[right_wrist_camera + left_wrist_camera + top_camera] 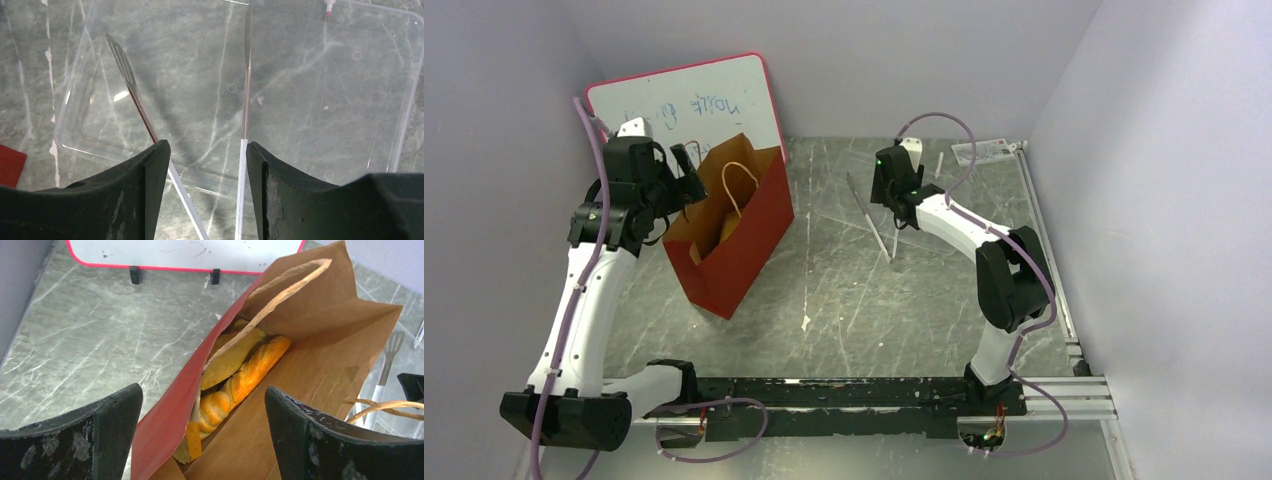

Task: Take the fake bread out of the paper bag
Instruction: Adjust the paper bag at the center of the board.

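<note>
The paper bag (734, 240) stands upright at the left, red outside and brown inside, with its mouth open. In the left wrist view several golden-orange fake bread loaves (250, 370) lie packed along the bag's red wall (165, 415), under a looped handle (280, 295). My left gripper (686, 175) hovers over the bag's back left rim, open and empty (202, 435), with the breads showing between its fingers. My right gripper (899, 205) is away from the bag at the back middle. It is open and empty (207, 195) above a clear tray (320, 75).
Two long thin metal tools (132, 90) (246, 90) lie half on the clear tray, under my right gripper; they also show in the top view (869, 215). A red-framed whiteboard (684, 105) leans on the back wall behind the bag. A metal rail (1049, 260) runs along the right edge.
</note>
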Robot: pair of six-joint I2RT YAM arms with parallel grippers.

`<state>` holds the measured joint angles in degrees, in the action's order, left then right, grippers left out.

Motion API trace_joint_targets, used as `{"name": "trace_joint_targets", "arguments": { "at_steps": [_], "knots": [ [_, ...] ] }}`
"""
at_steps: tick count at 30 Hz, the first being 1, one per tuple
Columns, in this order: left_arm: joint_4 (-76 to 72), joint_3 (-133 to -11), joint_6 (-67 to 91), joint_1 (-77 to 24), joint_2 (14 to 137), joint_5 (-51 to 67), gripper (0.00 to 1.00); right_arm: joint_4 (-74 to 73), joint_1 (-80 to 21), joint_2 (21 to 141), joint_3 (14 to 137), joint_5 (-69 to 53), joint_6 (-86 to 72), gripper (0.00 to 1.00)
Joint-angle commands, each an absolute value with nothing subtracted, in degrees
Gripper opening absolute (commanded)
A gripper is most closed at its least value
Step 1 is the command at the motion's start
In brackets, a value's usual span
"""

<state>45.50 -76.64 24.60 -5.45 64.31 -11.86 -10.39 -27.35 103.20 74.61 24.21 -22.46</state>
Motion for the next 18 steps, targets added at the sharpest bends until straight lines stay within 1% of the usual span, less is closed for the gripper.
{"name": "trace_joint_targets", "arguments": {
  "at_steps": [1,5,9,12,14,17,18],
  "knots": [
    [41.6,-74.9,22.3,-4.6,65.2,-6.1,0.96,-10.5,-27.9,101.5,73.7,26.6,-22.8,0.62],
    [41.6,-74.0,21.6,-4.5,66.7,-6.3,0.95,-8.8,-27.9,101.2,72.4,25.7,-22.4,0.62],
    [40.0,-72.6,21.6,-4.1,67.4,-6.2,0.93,-7.8,-27.9,101.8,71.8,23.5,-21.5,0.66],
    [39.6,-72.7,21.6,-4.0,68.7,-5.7,0.9,-8.7,-27.9,102.8,72.3,23.7,-21.2,0.68],
    [39.2,-72.5,21.6,-3.9,69.3,-5.2,0.85,-8.8,-27.9,102.9,72.1,23.9,-20.8,0.75],
    [38.2,-71.6,21.6,-3.9,69.8,-4.5,0.75,-8.7,-27.9,103.0,71.5,23.5,-20.1,0.85],
    [37.8,-71.4,21.6,-3.9,69.8,-4.3,0.72,-8.9,-27.9,103.2,71.3,23.4,-19.9,0.86]
  ]
}}
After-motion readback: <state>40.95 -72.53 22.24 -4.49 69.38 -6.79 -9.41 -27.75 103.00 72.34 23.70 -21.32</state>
